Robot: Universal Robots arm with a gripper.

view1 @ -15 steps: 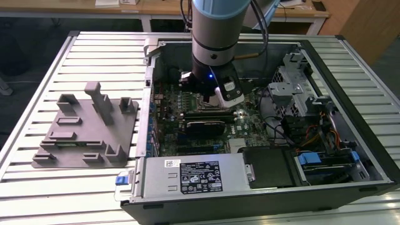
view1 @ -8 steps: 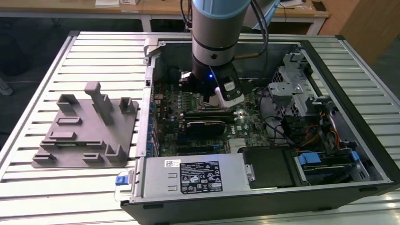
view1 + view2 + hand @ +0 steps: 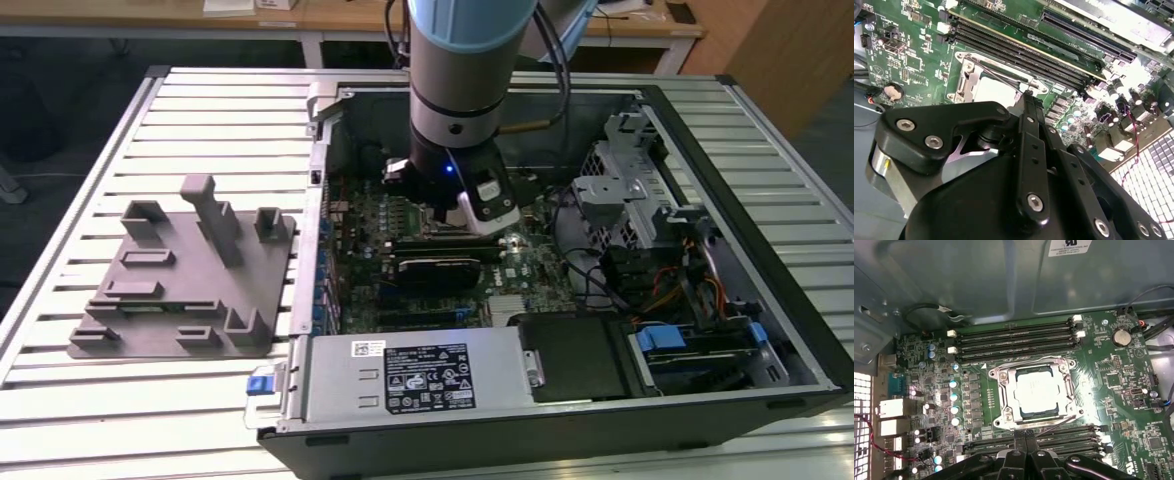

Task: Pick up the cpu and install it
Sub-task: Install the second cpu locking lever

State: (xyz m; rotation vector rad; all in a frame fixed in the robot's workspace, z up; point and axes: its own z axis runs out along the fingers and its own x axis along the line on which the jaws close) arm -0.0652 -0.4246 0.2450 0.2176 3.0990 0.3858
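The cpu (image 3: 1036, 392), a flat square chip with a silver top, lies flat inside the motherboard socket, bordered by the socket's metal frame (image 3: 1002, 390). In the second wrist view part of the cpu (image 3: 994, 89) shows pale just beyond the fingertips. My gripper (image 3: 1025, 441) hovers over the memory slots beside the socket, its two black fingers (image 3: 1019, 450) pressed together with nothing between them. In the exterior view the gripper (image 3: 461, 222) hangs low over the board, inside the open computer case.
Memory slots (image 3: 1014, 337) flank the socket on both sides. The case walls (image 3: 320, 180) surround the board, with a power supply (image 3: 414, 375), drive cages (image 3: 641, 190) and cables (image 3: 601, 270). A grey plastic tray with upright pegs (image 3: 187, 290) sits on the slatted table at the exterior view's left.
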